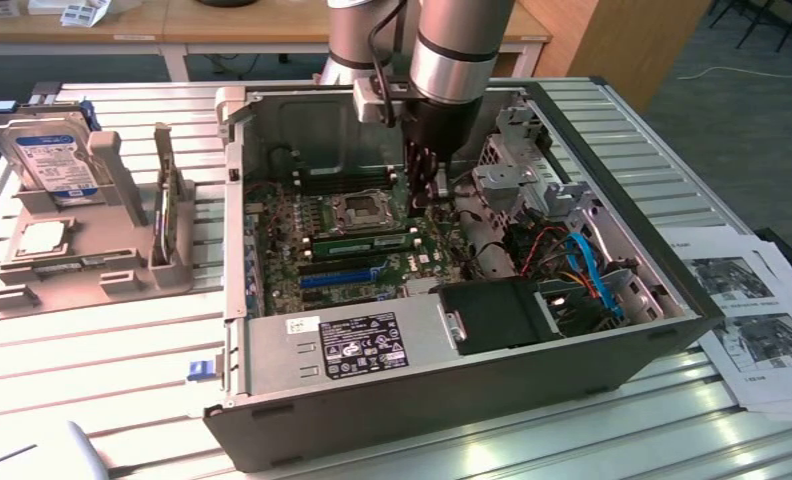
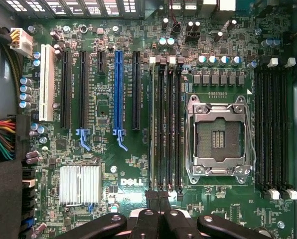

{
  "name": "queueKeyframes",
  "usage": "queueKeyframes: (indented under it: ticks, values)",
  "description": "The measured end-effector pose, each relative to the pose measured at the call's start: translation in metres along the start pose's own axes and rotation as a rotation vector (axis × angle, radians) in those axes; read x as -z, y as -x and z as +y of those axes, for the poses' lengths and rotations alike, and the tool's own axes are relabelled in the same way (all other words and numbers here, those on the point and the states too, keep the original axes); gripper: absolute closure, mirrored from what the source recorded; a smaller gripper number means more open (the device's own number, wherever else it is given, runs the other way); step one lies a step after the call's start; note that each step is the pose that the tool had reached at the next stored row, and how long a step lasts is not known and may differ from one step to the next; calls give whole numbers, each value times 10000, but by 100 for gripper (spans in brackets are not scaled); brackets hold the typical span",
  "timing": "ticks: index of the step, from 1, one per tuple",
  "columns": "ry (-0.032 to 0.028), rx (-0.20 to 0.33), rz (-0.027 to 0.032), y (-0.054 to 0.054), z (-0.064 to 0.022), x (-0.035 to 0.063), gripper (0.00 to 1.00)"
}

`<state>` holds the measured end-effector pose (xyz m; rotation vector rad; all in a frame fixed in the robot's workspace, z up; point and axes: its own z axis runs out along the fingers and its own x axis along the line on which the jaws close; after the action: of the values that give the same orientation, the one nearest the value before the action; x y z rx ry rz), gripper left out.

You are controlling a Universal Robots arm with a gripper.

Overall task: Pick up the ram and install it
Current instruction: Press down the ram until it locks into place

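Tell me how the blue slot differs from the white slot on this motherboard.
The blue slot is narrow; the white slot is wider. The blue slot has a clip at one end; the white slot shows none. The blue slot sits between black slots; the white slot ends the row, nearest the bundled cables. Both stand empty and parallel on the green motherboard.

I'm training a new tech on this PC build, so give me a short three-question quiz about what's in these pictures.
1. True or false: the gripper is shut above the motherboard.
2. The coloured expansion slot between black ones is: A red, B blue, C yellow.
3. Fill in: the hard drive stands on the exterior view's ____ of the computer case.
Key: 1 true; 2 B; 3 left.
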<state>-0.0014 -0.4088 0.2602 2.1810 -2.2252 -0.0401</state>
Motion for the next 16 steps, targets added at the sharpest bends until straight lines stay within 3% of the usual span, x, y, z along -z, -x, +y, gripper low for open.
queueKeyframes:
  ticks: [16]
  values:
    - [0,-73,6,0,-3,-79,90]
